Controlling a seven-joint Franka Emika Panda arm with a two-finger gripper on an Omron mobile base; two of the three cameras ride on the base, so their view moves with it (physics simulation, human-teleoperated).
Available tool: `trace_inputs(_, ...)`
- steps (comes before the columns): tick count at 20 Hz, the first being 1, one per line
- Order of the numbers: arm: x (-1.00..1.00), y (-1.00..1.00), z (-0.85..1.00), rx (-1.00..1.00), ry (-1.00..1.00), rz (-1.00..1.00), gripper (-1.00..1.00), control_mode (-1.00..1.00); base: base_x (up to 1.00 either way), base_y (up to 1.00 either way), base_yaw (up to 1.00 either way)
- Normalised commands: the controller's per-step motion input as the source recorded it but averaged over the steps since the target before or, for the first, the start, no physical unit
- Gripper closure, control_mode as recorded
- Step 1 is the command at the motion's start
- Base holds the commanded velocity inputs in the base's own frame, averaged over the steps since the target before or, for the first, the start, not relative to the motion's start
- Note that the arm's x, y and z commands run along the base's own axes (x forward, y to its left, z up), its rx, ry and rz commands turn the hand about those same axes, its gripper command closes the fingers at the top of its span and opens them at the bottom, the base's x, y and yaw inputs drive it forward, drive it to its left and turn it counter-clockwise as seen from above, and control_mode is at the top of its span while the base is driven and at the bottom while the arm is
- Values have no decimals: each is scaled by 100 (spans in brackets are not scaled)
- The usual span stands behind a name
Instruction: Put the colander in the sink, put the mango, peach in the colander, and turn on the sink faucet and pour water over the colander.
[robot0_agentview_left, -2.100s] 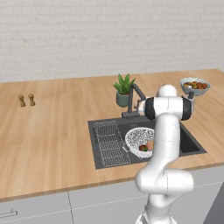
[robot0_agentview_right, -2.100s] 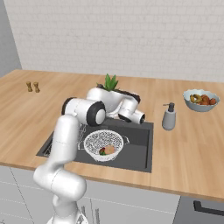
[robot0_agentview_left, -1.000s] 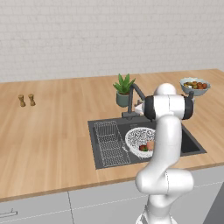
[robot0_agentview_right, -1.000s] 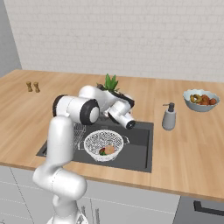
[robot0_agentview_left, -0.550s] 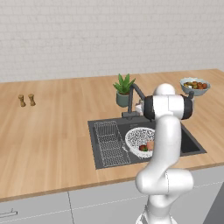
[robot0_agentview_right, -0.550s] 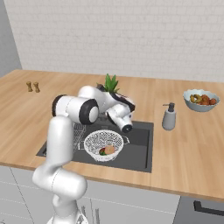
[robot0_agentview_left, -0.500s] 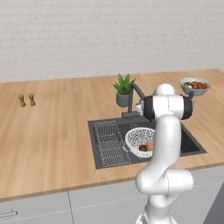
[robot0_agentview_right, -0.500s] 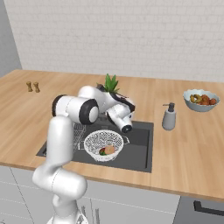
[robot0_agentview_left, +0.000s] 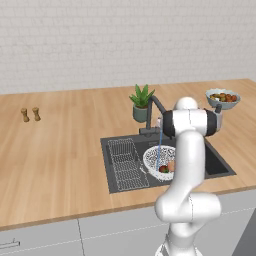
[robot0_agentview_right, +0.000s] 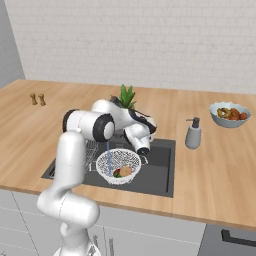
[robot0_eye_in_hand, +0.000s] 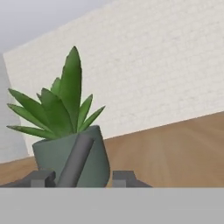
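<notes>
We judge the main risk to be a stray knock on the sink faucet (robot0_agentview_left: 154, 114): the hand hangs close beside its spout, and a careless pull away could swing the spout off line, so the water (robot0_agentview_left: 158, 152) would miss the colander (robot0_agentview_left: 161, 161) and run straight into the sink (robot0_agentview_right: 156, 161). A bump on the lever could also cut the flow. A lower sweep of the arm could tip the colander and roll out the 2 fruits.

The colander sits in the sink basin, just beside the ribbed drainboard, with the mango (robot0_agentview_right: 117, 173) and the peach (robot0_agentview_right: 125, 170) touching each other inside it. The thin blue stream drops from the spout tip into the mesh, next to the fruit.

The fingers (robot0_eye_in_hand: 80, 178) stand apart with nothing clamped between them. In the hand view the dark faucet stem rises through the gap, and we cannot tell whether either tip touches it. Behind it stands the potted plant (robot0_eye_in_hand: 68, 140) on the tabletop (robot0_agentview_left: 60, 150). From the right base view the hand hangs above the colander's far rim, with the fruit well below the fingers.
</notes>
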Motion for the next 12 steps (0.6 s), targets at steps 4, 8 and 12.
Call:
trace_inputs(4, -4, -100, 36, 22, -10, -3, 100, -100, 0, 0, 0)
trace_inputs(8, -12, -98, 100, 30, -31, 12, 100, -100, 0, 0, 0)
trace_inputs(12, -31, -89, 100, 25, -30, 13, 100, -100, 0, 0, 0)
